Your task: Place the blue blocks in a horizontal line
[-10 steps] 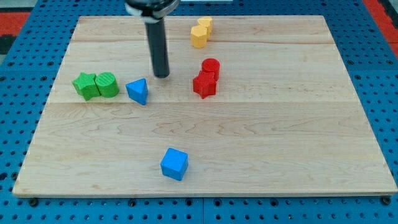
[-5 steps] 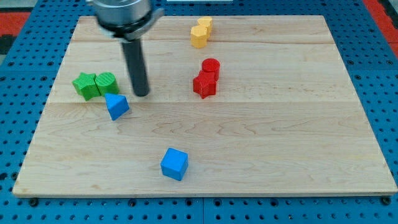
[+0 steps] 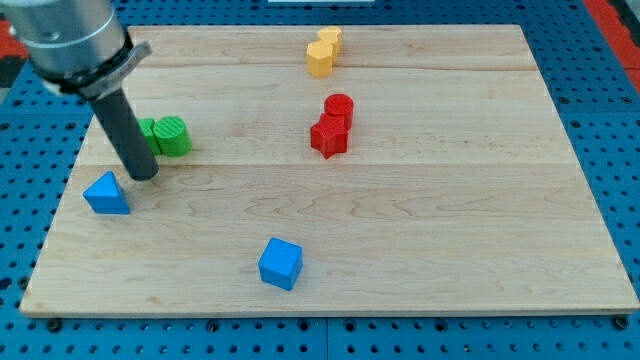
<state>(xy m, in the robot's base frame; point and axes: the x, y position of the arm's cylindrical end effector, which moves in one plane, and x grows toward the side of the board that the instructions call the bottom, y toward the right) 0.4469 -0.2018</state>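
My tip (image 3: pixel 143 176) stands on the wooden worktop (image 3: pixel 420 250) just to the right of and slightly beyond the blue triangular block (image 3: pixel 106 194), close to it, though whether they touch I cannot tell. The end effector is a bare rod, with nothing to open or close and holding nothing. The blue triangular block sits near the left edge; the blue cube (image 3: pixel 280 263) lies nearer, well apart to the right, so the two are not level. Judging by this, the lining-up step is in hand. The next move probably calls for coming round the far side of the triangular block and pushing it nearer (or the cube farther). Green blocks (image 3: pixel 168 136) sit behind the rod; red blocks (image 3: pixel 332 124) and yellow blocks (image 3: pixel 322 51) lie clear
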